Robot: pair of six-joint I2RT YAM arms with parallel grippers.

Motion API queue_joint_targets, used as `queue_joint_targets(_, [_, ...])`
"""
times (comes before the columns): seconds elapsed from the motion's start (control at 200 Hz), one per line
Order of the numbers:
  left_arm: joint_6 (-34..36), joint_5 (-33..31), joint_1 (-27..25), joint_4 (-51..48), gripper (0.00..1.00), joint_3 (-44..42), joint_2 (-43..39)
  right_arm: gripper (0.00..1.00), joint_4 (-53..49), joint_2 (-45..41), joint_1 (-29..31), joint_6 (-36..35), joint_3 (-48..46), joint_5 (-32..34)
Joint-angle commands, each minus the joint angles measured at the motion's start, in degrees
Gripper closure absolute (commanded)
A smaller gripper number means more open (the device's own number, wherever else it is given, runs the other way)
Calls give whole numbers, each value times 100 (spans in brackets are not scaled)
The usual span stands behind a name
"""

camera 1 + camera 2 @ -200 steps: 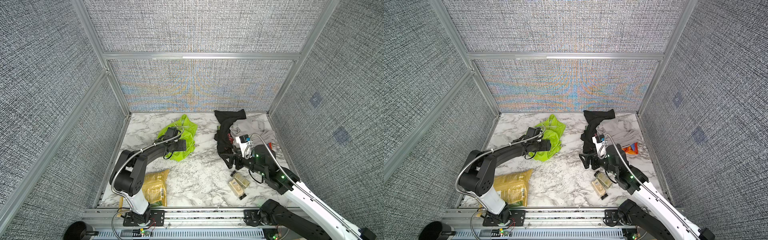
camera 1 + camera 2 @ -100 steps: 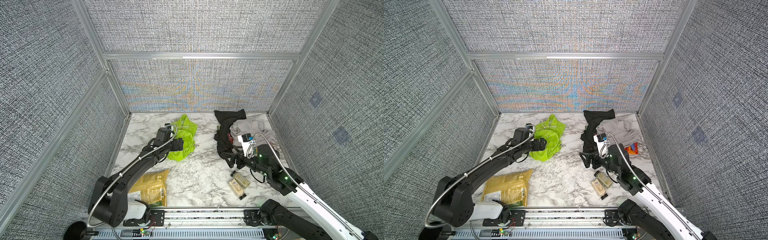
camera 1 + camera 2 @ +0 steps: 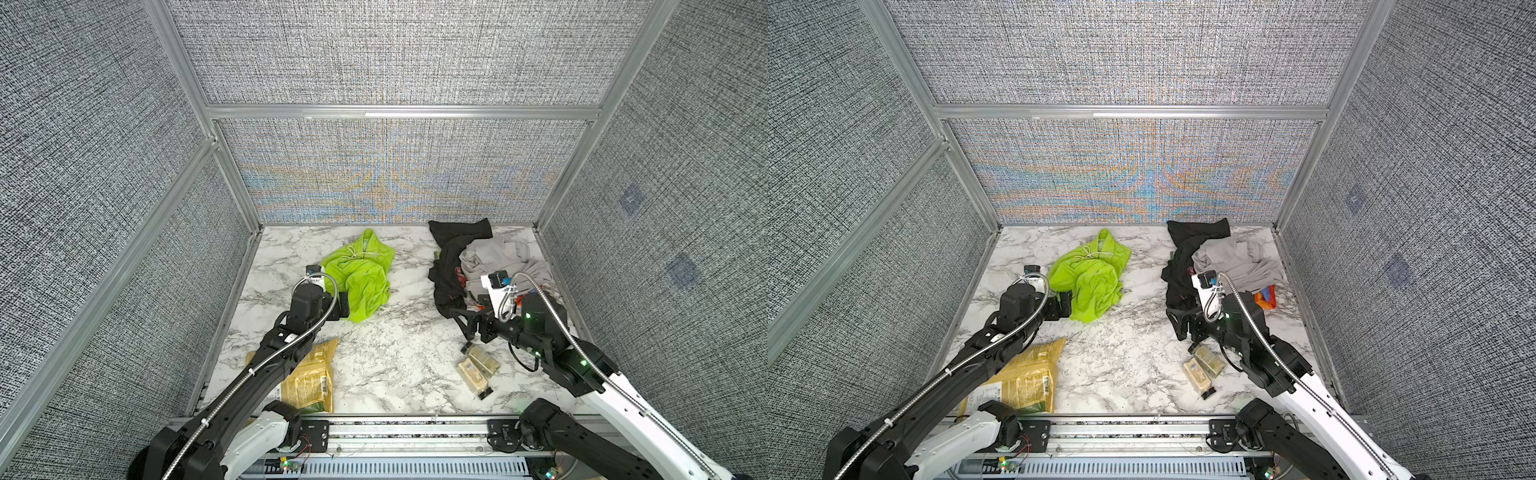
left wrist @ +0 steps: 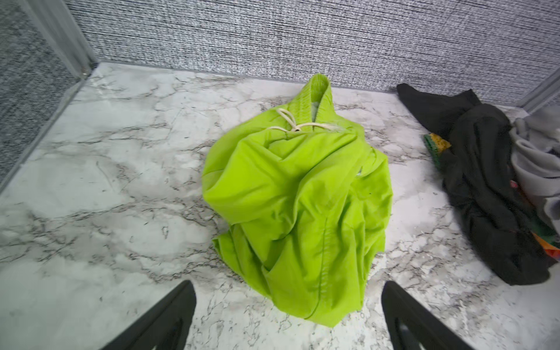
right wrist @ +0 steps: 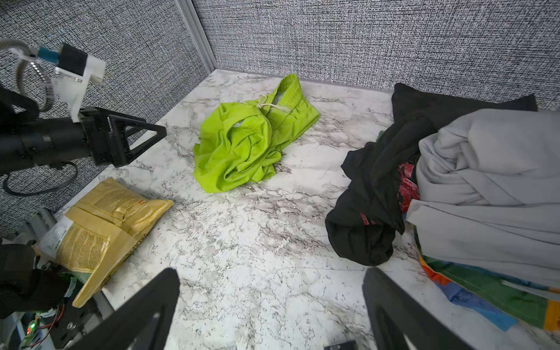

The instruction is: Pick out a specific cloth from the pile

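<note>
**Item:** the cloth (image 4: 297, 206), one neon yellow-green garment of thin, faintly shiny fabric.

**Appearance:** It is crumpled into a loose mound with deep folds. A gathered waistband is turned up at its far end. A white drawstring (image 4: 289, 122) is knotted just below the waistband, and a stitched seam is seen running down the near folds.

**Location:** It is laid on the marble tabletop (image 3: 395, 353), toward the far edge and left of the middle.

**Left pincer** (image 3: 343, 305): It is placed just beside the cloth's near left edge. Its fingers (image 4: 169, 315) are spread wide and nothing is held.

**The pile** (image 3: 478, 266): It is heaped in the far right corner, well apart from the cloth.
- A black garment (image 3: 451, 266) is draped along the pile's left side.
- A light grey garment (image 3: 498, 262) is bunched on top.
- An orange-blue patterned fabric (image 5: 485, 291) is partly covered at the bottom, toward the right edge.

**Right pincer** (image 5: 269, 272): It is set at the near side of the pile. Its jaws are spread wide and empty over bare tabletop.

**Also listed:**
- A yellow packet (image 3: 311, 374) is found at the near left corner, partly under the left arm.
- Two small tan bottles (image 3: 478, 365) are found by the near edge on the right.
</note>
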Motion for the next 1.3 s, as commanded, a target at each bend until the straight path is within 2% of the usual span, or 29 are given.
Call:
queue_joint_targets(0.0, [-53,-700,9,775,1,-364,-122,1,11,-47,2,25,-33,391])
queue_joint_targets(0.07, [21,-897,2,1052,1,-615,-163,1,60,-74,-1,113,-79,644])
queue_joint_targets(0.245, [421,-1535,49,1751,1,-1117,-270,1,60,-308,-4,100,-159,788])
queue_joint_targets(0.46, [614,-1589,530,2518,1,-1546,-237,1,93,-278,-6,153,-268,1082])
queue_joint_targets(0.665, [1191,-1697,791,3347,1,-1687,96,1,326,-311,-4,273,-498,1296])
queue_joint_targets(0.776, [1571,-1625,976,4013,1,-1908,359,1,404,-293,-5,359,-571,1560])
queue_joint_targets(0.936, [1560,-1427,1163,4840,1,-2195,841,1,640,-247,-13,480,-773,1994])
queue_joint_targets(1.086, [1733,-1313,1221,5858,1,-2394,1433,1,979,-167,-54,560,-1006,2115])
queue_joint_targets(1.296, [1895,-1058,1305,6670,1,-2412,1850,1,1085,81,-182,582,-1148,2535])
